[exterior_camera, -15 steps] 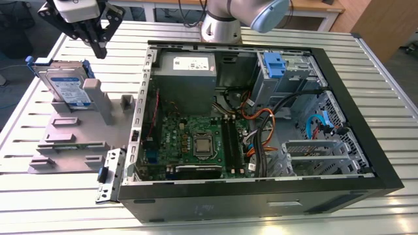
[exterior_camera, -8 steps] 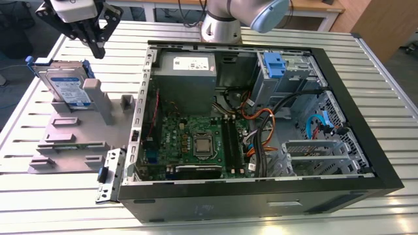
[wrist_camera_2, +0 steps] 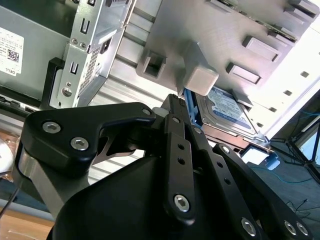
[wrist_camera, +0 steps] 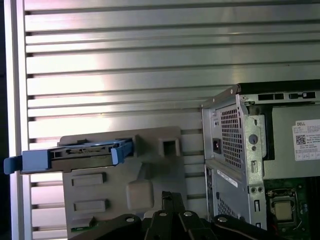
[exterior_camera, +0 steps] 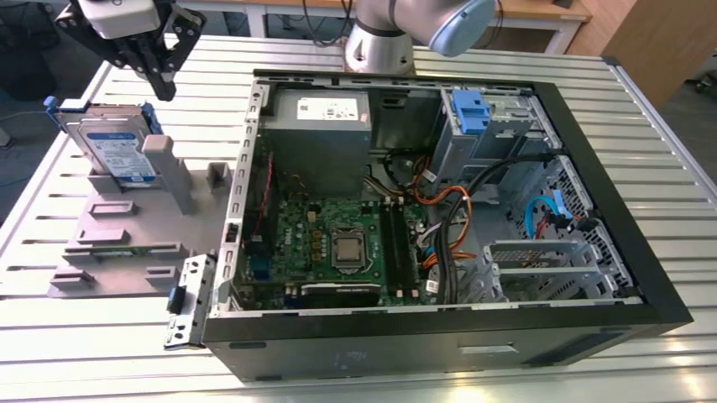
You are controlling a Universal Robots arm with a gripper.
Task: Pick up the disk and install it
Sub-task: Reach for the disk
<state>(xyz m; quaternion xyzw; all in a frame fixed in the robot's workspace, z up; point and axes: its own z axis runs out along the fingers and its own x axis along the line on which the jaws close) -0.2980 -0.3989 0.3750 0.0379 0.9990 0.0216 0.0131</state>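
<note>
Ribbed aluminium slats make up the table on which everything stands. The gripper hangs at the end of the arm with its black fingers pointing down. The jaws look drawn together and grip nothing.

Just below the jaws and apart from them, the disk stands on edge in a grey fixture, tilted back, with its white-and-blue label showing and the blue carrier framing it. In the second wrist view the disk lies just past the closed fingertips of the gripper, behind a grey post of the fixture. In the first wrist view the disk shows edge-on beyond the gripper, slotted into the fixture.

Off to one side of the jaws, next to the fixture, sits the open computer case. Inside it are the grey power supply, the green motherboard and a blue bracket on the metal drive bay, well apart from the jaws. The perforated corner of the case also appears in the first wrist view.
</note>
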